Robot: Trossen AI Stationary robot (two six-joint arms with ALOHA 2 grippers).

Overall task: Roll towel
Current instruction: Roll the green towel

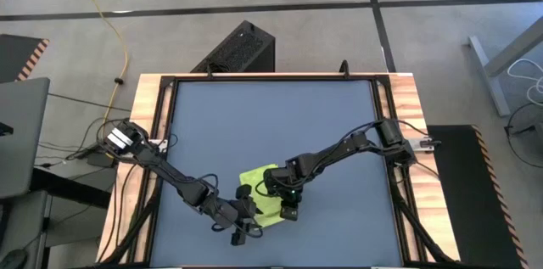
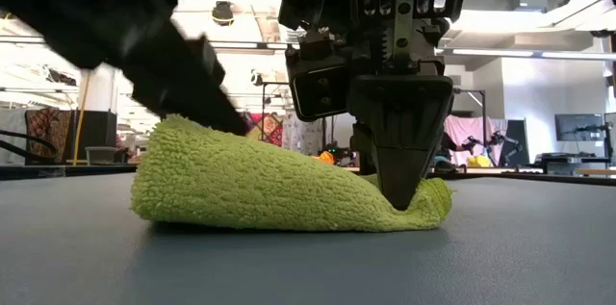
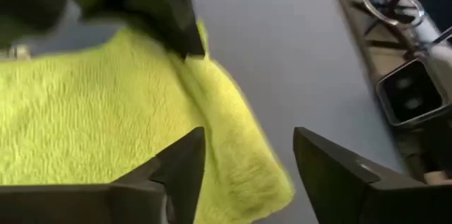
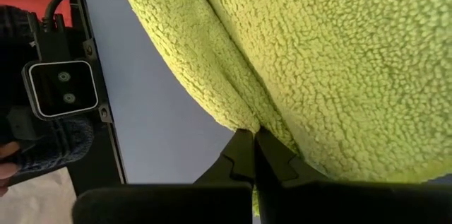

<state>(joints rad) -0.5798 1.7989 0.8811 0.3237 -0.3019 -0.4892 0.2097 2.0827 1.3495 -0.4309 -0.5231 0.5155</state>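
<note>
The towel [image 1: 261, 191] is lying bunched near the table's [image 1: 271, 116] near edge, partly folded, not yet rolled. The right gripper [image 4: 253, 146] is pinching its edge; the left gripper [image 3: 247, 174] is hovering released beside it.

Towel [image 2: 279, 190]: soft, nubbly looped cloth, matt lime green. Tabletop [image 1: 271, 125] looked smooth, matt blue-grey, bordered by a pale wood frame [image 1: 146, 108] visible at 9 o'clock. Right gripper [image 2: 399, 165] fingers appeared matt black plastic.
</note>
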